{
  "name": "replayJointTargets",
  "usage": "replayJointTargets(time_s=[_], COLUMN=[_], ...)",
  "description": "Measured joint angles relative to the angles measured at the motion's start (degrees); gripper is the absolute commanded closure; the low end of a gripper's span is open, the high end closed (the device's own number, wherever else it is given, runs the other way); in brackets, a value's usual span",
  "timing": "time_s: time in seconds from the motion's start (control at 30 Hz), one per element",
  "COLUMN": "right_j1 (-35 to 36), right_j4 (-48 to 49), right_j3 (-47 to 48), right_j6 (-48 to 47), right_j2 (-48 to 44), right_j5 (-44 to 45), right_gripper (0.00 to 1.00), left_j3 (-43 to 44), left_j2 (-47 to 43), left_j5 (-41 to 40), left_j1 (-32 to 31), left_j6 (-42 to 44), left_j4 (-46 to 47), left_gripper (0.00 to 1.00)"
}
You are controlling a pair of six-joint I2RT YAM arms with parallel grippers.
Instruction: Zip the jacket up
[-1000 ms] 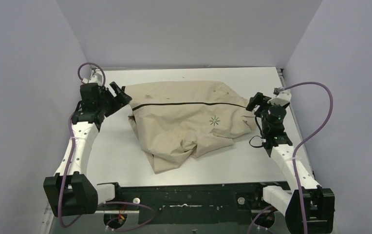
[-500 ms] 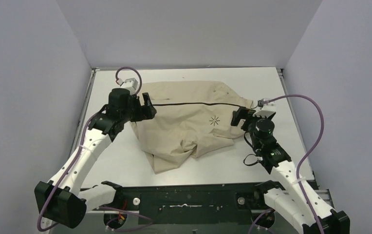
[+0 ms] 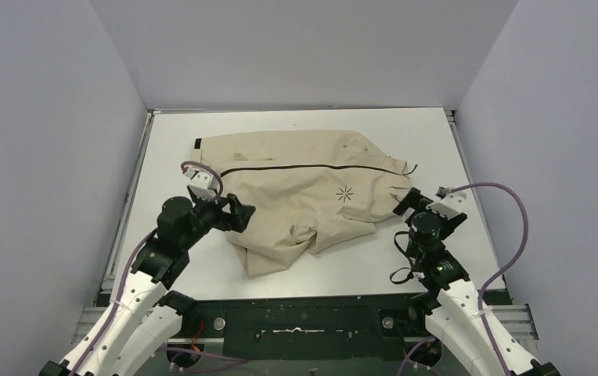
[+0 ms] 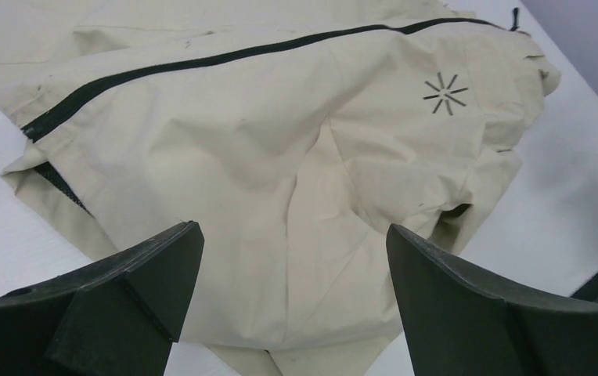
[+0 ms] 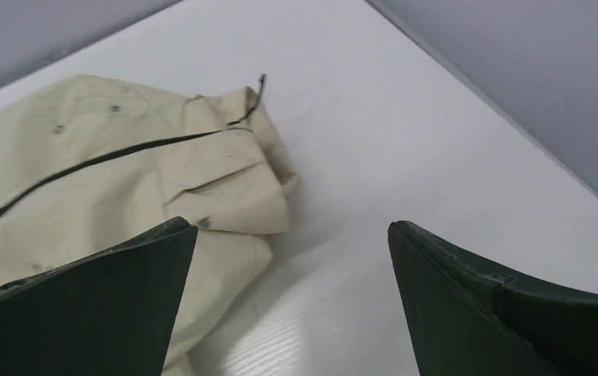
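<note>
The jacket (image 3: 304, 192) lies between the left pincer (image 3: 240, 214), at its left edge, and the right pincer (image 3: 405, 202), beside its right end. Both pincers gape apart, holding nothing.

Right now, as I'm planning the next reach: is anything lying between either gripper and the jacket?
Nothing visible does. The left gripper is open right at the left edge of the jacket. The right gripper is open beside the jacket's right end, with only bare table between them.

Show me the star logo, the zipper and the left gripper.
star logo (image 4: 445, 93), left wrist view, centre of the mark.
zipper (image 3: 311, 166), top view, middle of the dark line.
left gripper (image 4: 293, 229), left wrist view, between its fingertips.
</note>
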Motion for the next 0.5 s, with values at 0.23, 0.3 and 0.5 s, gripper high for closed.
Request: replayJointTargets(time_s=[0.23,0.3,0.5], right_j1=[-0.5,-1.6,-10.3], right_j4=[19.5,29.3,50.2], right_j3=[-8.0,-8.4,-10.9], right_j6=[-9.4,-14.5,-25.0], right_j2=[18.3,25.3,41.7], right_j5=[11.6,12.3,4.9], right_gripper=[0.00,0.00,0.00], left_j3=[-15.5,-15.7,-15.5], left_j2=[0.4,4.0,15.8], left_j5=[-12.7,-16.2,-23.4], left_j1=[1.3,2.7,6.1], left_j6=[3.1,4.4,7.8], left_j4=[13.8,15.8,25.5], left_gripper=[0.11,0.11,0.10])
